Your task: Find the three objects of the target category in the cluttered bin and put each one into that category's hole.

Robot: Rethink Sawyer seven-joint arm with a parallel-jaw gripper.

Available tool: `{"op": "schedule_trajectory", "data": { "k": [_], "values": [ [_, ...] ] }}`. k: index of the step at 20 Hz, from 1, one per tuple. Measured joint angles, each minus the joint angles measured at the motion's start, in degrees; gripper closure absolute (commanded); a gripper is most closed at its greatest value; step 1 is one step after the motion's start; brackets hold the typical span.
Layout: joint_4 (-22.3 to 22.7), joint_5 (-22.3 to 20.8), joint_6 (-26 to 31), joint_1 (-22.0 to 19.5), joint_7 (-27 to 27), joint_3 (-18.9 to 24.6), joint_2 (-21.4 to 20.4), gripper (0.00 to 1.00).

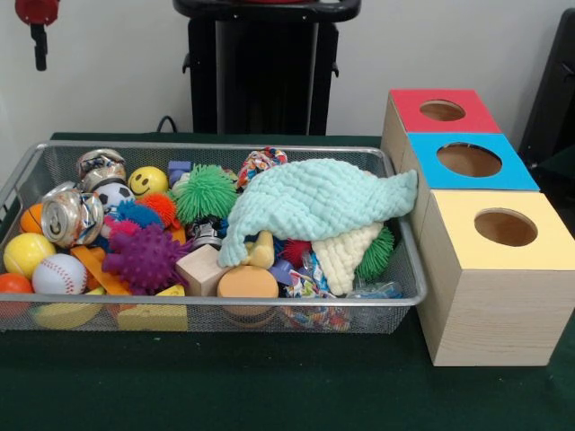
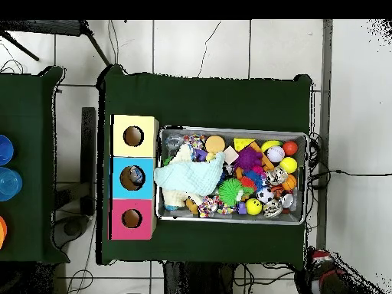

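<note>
A wire mesh bin (image 1: 216, 303) (image 2: 230, 130) is piled with toys. A mint cloth (image 1: 314, 197) (image 2: 187, 178) covers its box-side half, with a cream knitted cloth (image 1: 346, 256) under it. Elsewhere lie a green spiky ball (image 1: 205, 191), a purple spiky ball (image 1: 144, 256), a baseball (image 1: 59, 274), a yellow ball (image 1: 27, 254), a smiley ball (image 1: 147, 180), crushed cans (image 1: 70, 215), a wooden cube (image 1: 202, 268) and an orange disc (image 1: 247, 283). The gripper (image 1: 39, 45) (image 2: 325, 268) hangs drawn back, far from the bin and off the table's corner.
Three wooden boxes with round holes stand in a row beside the bin: red (image 1: 409, 103) (image 2: 119, 207), blue (image 1: 517, 175) (image 2: 119, 164) and yellow (image 1: 467, 251) (image 2: 119, 122). Something greyish shows inside the blue box's hole in the overhead view. Dark green cloth covers the table.
</note>
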Motion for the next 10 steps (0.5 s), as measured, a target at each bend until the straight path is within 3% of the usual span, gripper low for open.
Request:
{"op": "schedule_trajectory", "data": {
  "k": [10],
  "values": [
    [0.00, -0.54, -0.01, -0.12, 0.00, 0.02, 0.23, 0.00]
  ]
}}
